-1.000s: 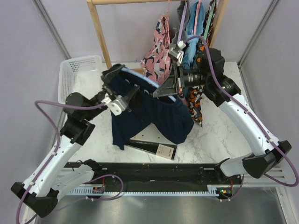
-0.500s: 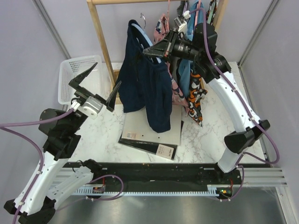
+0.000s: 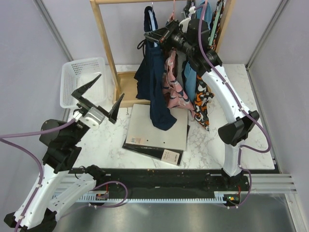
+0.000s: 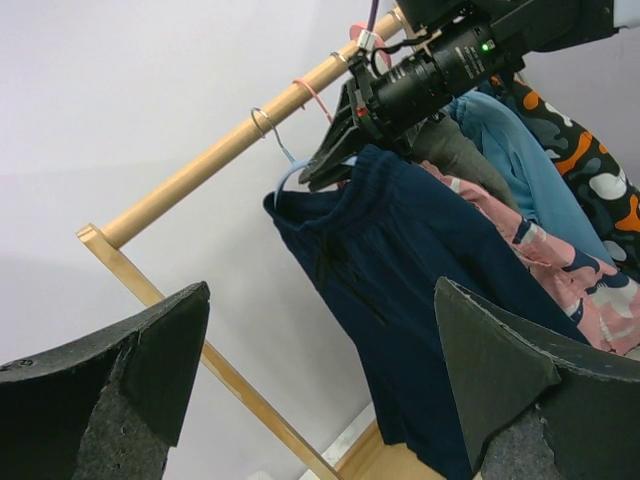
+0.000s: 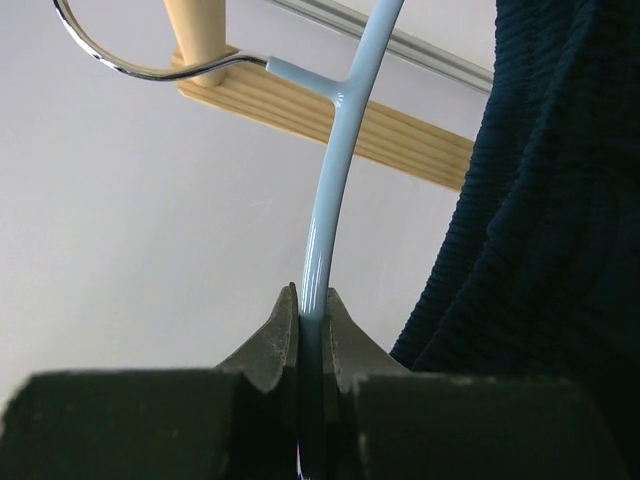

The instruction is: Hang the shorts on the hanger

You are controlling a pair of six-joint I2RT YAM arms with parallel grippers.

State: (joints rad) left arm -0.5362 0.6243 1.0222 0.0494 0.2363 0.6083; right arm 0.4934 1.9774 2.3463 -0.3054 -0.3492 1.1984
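The navy shorts [image 3: 154, 82] hang over the light-blue hanger [image 3: 152, 17] beneath the wooden rail [image 3: 135, 1]. My right gripper [image 3: 150, 36] is shut on the hanger's arm just below its neck; in the right wrist view the jaws [image 5: 310, 300] pinch the blue plastic [image 5: 335, 170], with the shorts [image 5: 540, 200] to the right. The metal hook [image 5: 120, 65] curls over the rail [image 5: 330, 115]. My left gripper [image 3: 96, 99] is open and empty, low and left of the shorts. Its view looks up between its fingers [image 4: 320, 290] at the shorts [image 4: 420, 300] and hanger [image 4: 290, 172].
A pink patterned garment [image 3: 171, 82], a blue one [image 3: 189, 77] and an orange-black one [image 3: 203, 96] hang right of the shorts. A white basket [image 3: 79, 77] sits at back left. Grey boards [image 3: 157, 128] lie under the shorts. The rack's wooden post [image 3: 104, 43] stands between basket and shorts.
My right gripper has lifted the hanger with the shorts up and back to the rail. My left gripper has pulled back to the left.
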